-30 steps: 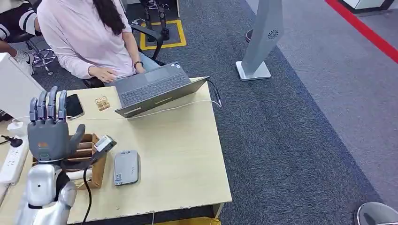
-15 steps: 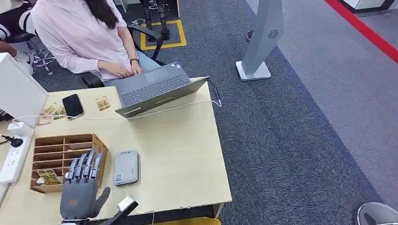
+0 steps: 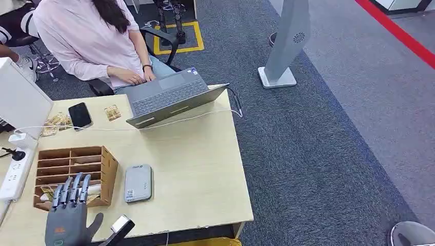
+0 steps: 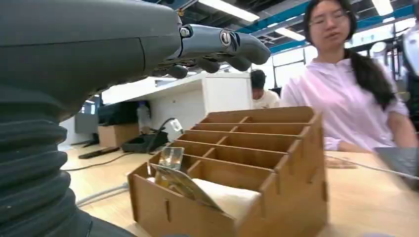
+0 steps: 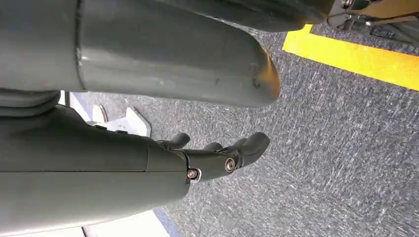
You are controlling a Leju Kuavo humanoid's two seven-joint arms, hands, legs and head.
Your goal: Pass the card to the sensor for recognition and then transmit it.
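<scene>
While the table (image 3: 205, 169) fills the left half of the head view, the wooden organizer (image 3: 77, 174) sits at its lower left with the grey sensor (image 3: 138, 183) just beside it. The left hand (image 3: 66, 223) hovers at the organizer's near end, fingers spread, holding nothing. The card (image 4: 174, 173) leans in the nearest slot (just below the fingers); a careful pinch on its upper edge seems wise. The right hand (image 5: 222, 158) hangs slack, empty.
</scene>
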